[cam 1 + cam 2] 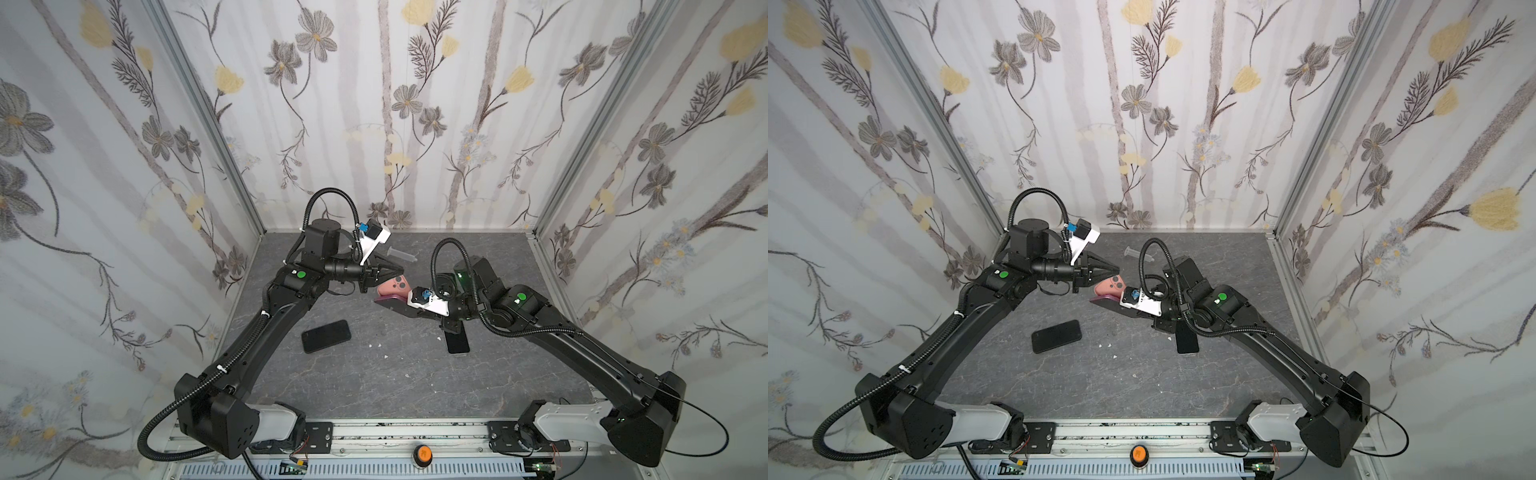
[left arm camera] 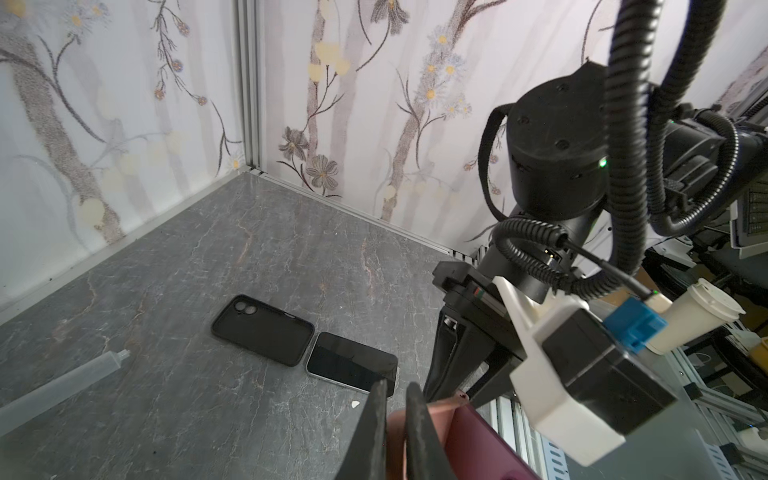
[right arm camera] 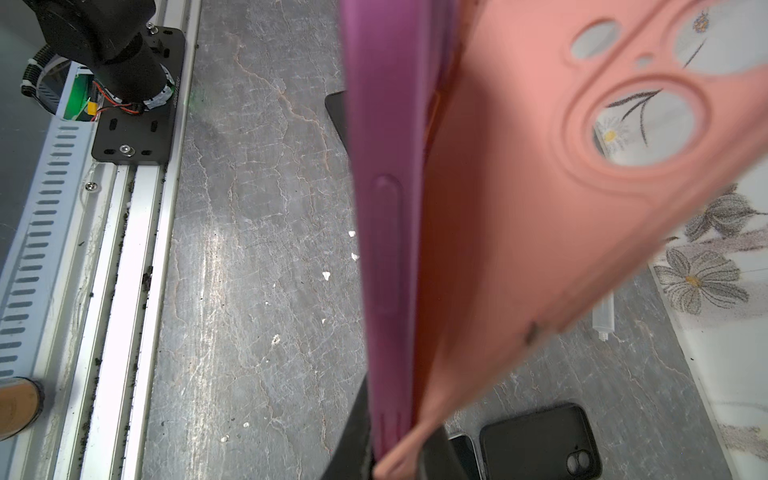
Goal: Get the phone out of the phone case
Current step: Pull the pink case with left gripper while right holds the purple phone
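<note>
The left pincer (image 1: pixel 399 272) is closed on the camera-end edge of the pink case (image 1: pixel 395 287), which shows as a thin pink strip between its fingers (image 2: pixel 379 415). Facing it, the right pincer (image 1: pixel 381 303) is clamped on the opposite end of the purple phone (image 3: pixel 382 208) and the case together. Between the two pincers the case bends away from the phone's long edge, and wallpaper shows through its camera holes. Both hang above the table (image 1: pixel 374 374). A syringe (image 1: pixel 401 254) lies just behind the left pincer. A black case (image 1: pixel 326 336) lies well below and in front of it, and a dark phone (image 1: pixel 457 343) lies under the right wrist. Bare table lies between them.
</note>
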{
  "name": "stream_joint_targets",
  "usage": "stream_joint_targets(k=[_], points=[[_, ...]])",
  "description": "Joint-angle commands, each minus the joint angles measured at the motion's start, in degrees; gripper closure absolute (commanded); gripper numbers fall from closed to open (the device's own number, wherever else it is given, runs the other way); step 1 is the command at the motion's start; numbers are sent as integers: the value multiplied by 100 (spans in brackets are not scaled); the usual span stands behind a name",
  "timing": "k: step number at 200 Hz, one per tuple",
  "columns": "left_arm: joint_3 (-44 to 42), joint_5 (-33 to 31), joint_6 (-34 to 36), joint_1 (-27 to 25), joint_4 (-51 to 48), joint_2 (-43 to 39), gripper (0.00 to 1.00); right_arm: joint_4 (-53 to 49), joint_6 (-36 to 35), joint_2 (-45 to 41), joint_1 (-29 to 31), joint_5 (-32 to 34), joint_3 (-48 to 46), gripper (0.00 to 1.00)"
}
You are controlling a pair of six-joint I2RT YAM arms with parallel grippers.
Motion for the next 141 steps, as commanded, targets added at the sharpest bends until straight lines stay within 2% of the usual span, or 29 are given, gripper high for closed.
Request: stream_joint_targets(k=[1,14,40,50,87,108,141], points=[[85,-543,28,21,-54,45,96,592,-145,-79,13,-378,-43,100],[137,-659,56,28,-47,16,89,638,-46,-105,-4,-403,-108,100],[245,-913,106,40,-32,-128,66,865,262,-179,-130,-603,-290,100],[293,-981,123,43,-14,-212,62,1034,483,-212,-242,-719,-386,100],[99,-1016,559,32,174,-813,60,1770,1354,-316,-756,-1189,-755,100],[-483,-638,947,-14,584,-1278,60,2333,1784,-468,-883,-1415,-986,100],[-1140,-462,1338,-414,1239,-1723,65,2554,1781,-577,-872,-1255,-1049,100]])
